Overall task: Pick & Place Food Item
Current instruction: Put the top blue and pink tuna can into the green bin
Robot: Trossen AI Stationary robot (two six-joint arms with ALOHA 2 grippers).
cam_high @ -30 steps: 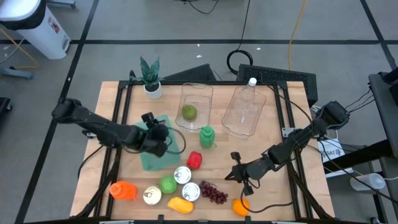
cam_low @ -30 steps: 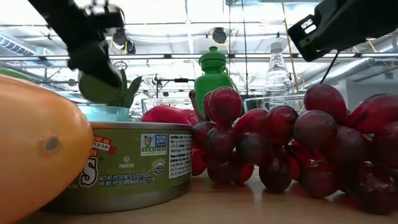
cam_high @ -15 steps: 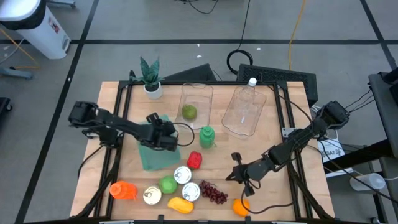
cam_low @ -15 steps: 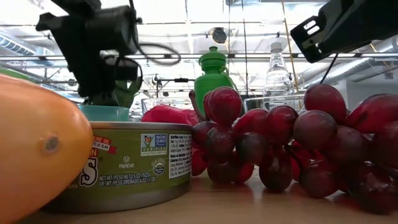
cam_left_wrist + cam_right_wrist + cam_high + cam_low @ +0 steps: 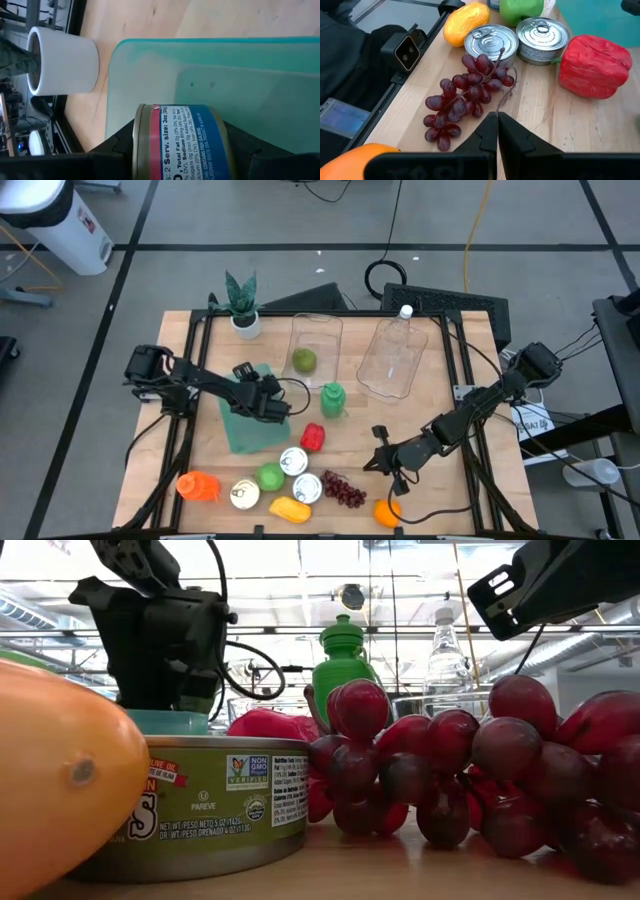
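My left gripper [image 5: 264, 402] is shut on a small tin can [image 5: 180, 142] with a blue and red label, low over the teal board [image 5: 243, 432] on the table's left half. In the low view the gripper [image 5: 165, 650] reaches down to the board's edge [image 5: 170, 721]. Whether the can touches the board is hidden. My right gripper [image 5: 383, 460] hangs shut and empty above the table, right of the red grapes [image 5: 343, 489]; its own view shows the closed fingers [image 5: 497, 125] above the grapes [image 5: 465, 95]. My left gripper pinches the can's flat ends between its two fingers [image 5: 112, 152], one on each side. The fingers slant down from the table's left side. The can sits between them above the teal board [image 5: 225, 70]; whether it rests there I cannot tell.
Near edge: two tins [image 5: 293, 461], [image 5: 307, 487], a third tin [image 5: 243, 494], green apple [image 5: 270, 476], mango [image 5: 288, 508], orange [image 5: 387, 511], red pepper [image 5: 312, 436]. Farther back: green bottle [image 5: 333, 398], a clear tub with a lime [image 5: 304, 361], another clear tub [image 5: 393, 355], potted plant [image 5: 243, 310].
My left gripper has come down toward the teal board and a little toward the table's right, tipping steeply downward, with the can still held. The right arm has kept still.
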